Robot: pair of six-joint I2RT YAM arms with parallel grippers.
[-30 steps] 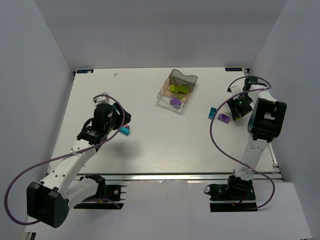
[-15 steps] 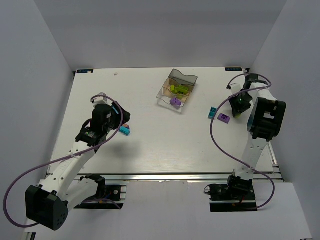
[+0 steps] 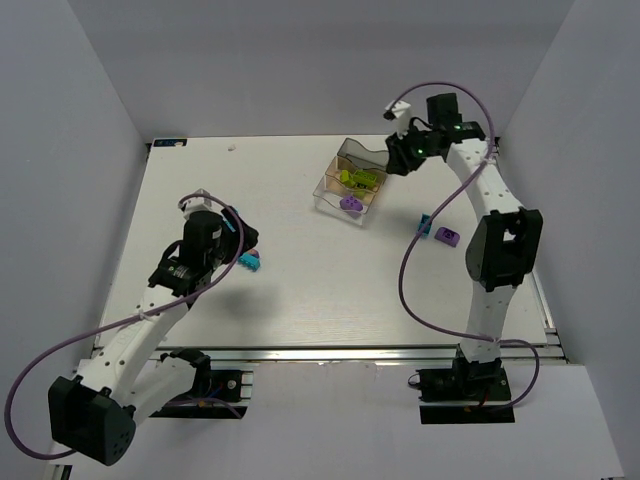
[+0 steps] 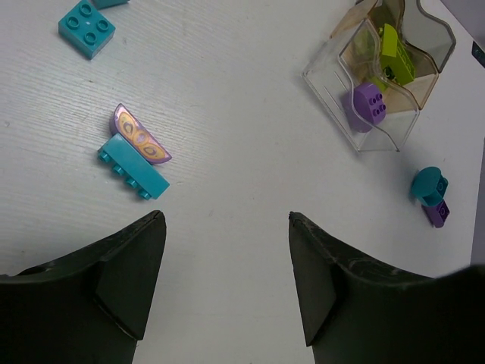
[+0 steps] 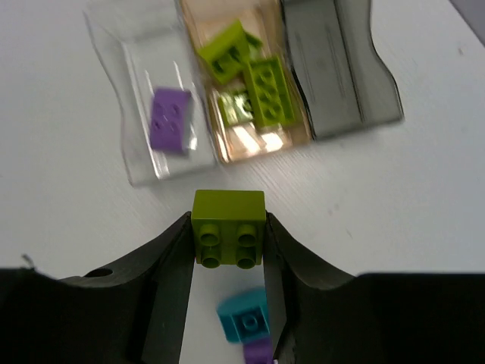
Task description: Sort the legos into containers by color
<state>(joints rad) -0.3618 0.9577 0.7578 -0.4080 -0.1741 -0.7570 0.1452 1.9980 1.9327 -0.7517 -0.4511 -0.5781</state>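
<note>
Near the tray (image 5: 136,83), the right hand (image 5: 228,254) grips a lime green brick (image 5: 228,220). The tray's middle compartment has lime bricks (image 5: 269,91), an end one a purple brick (image 5: 169,120). The left hand (image 4: 223,220) hangs open over the tabletop (image 4: 227,152), near a teal brick (image 4: 135,173).

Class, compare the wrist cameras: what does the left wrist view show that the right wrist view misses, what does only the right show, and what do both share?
Left wrist only: a teal brick with a pink piece and a square teal brick. Right wrist only: a lime brick clamped in the right gripper. Both: the tray holding one purple brick and lime bricks.
</note>
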